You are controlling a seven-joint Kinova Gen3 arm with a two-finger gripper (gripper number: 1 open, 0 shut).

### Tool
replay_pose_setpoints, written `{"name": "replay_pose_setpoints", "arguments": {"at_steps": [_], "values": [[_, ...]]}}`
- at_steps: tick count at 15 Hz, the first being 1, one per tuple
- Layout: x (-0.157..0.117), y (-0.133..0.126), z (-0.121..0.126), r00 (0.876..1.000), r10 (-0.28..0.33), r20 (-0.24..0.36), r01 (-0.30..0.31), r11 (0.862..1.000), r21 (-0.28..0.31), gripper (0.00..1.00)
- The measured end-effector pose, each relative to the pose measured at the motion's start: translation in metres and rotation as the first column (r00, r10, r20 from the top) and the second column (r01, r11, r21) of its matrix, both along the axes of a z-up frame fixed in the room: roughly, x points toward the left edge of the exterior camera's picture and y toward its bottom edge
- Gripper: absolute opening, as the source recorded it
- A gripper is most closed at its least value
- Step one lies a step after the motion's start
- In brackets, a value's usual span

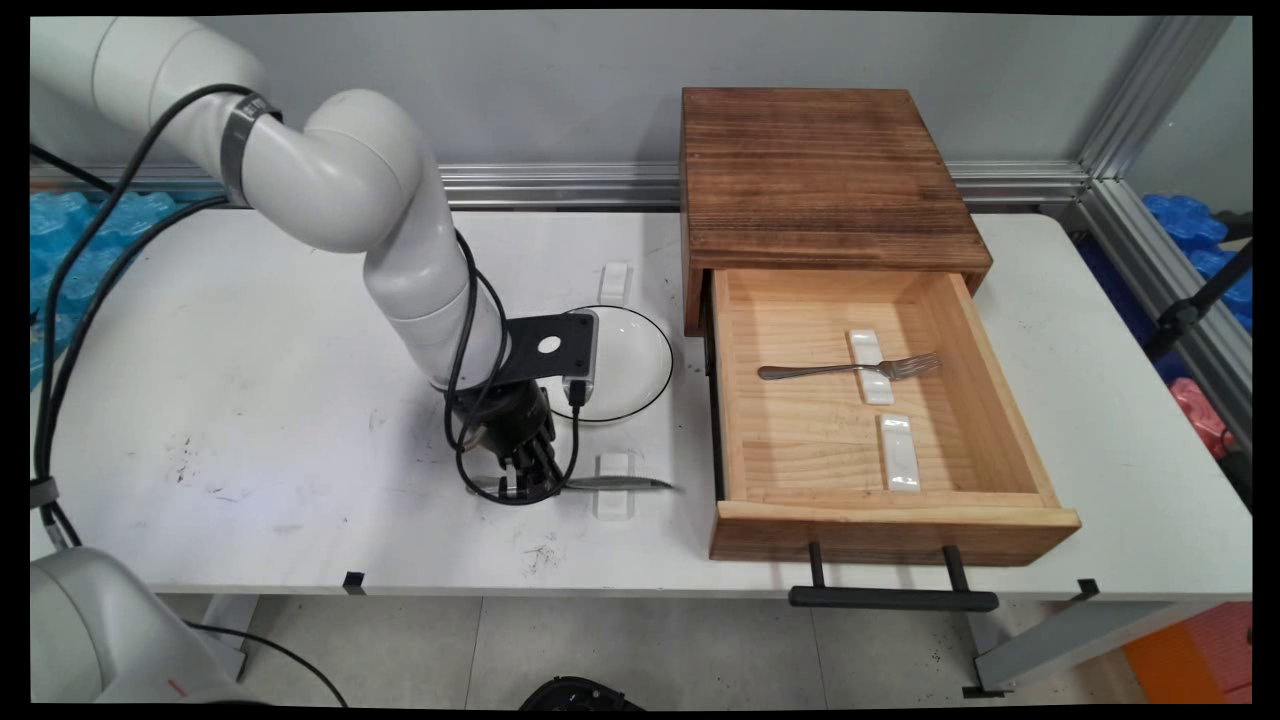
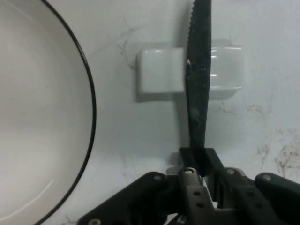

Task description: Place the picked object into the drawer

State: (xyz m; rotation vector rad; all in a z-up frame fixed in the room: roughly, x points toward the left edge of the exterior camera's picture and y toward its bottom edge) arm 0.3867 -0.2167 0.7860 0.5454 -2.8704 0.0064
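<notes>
My gripper [image 1: 525,487] is low over the table's front, just left of a white cutlery rest [image 1: 613,484]. Its fingers are shut on the handle of a knife [image 1: 615,483], whose blade lies across that rest and points right. In the hand view the gripper [image 2: 202,161] clamps the knife [image 2: 198,89], and the serrated blade runs up over the white rest [image 2: 157,76]. A white plate with a dark rim [image 1: 640,365] sits just behind the gripper, and the same plate [image 2: 37,108] fills the left of the hand view.
A wooden box [image 1: 820,180] stands at the back right, its drawer [image 1: 890,530] pulled open toward the front. Inside lie a fork [image 1: 850,370] across one white rest [image 1: 870,366] and a second rest [image 1: 898,452]. Another white rest [image 1: 614,282] lies behind the plate.
</notes>
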Motion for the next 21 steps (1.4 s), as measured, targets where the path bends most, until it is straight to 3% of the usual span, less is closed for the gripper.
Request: {"name": "replay_pose_setpoints", "arguments": {"at_steps": [11, 21], "values": [[0.008, 0.002, 0.013, 1.000, -0.019, -0.001, 0.019, 1.000, -0.007, 0.00], [0.021, 0.016, 0.056, 0.999, -0.046, -0.011, 0.046, 0.999, -0.012, 0.00]]}}
